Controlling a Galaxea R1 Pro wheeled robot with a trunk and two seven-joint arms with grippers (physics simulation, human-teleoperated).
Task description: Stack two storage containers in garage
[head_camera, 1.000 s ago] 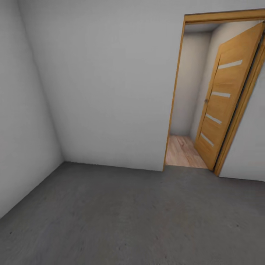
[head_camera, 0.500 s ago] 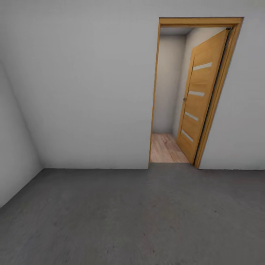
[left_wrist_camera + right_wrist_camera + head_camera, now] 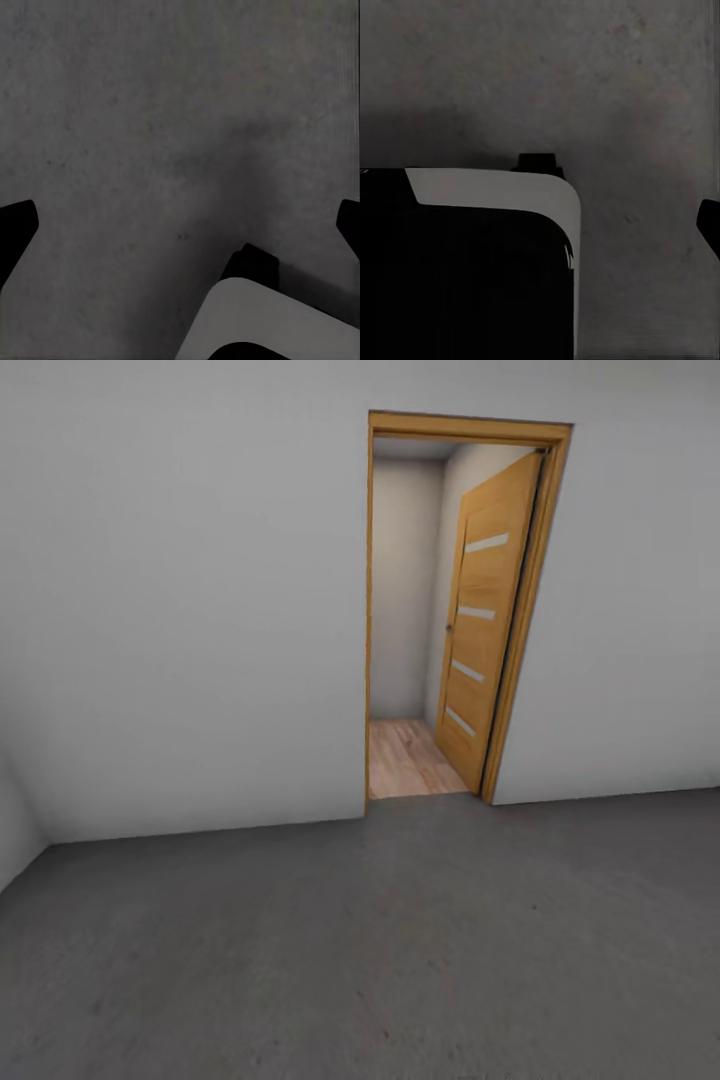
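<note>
1. The robot stands on the dark concrete floor of the garage, facing an open wooden door at about 12 o'clock; light plank flooring lies beyond the doorway.
2. No storage container is in sight, so handling is a guess: thin-walled open boxes are probably light and somewhat flexible, best held at opposite rims with both arms.
3. The left gripper has its fingers spread wide, holding nothing. For the right gripper, I cannot tell.
4. No writing or label is readable.
</note>
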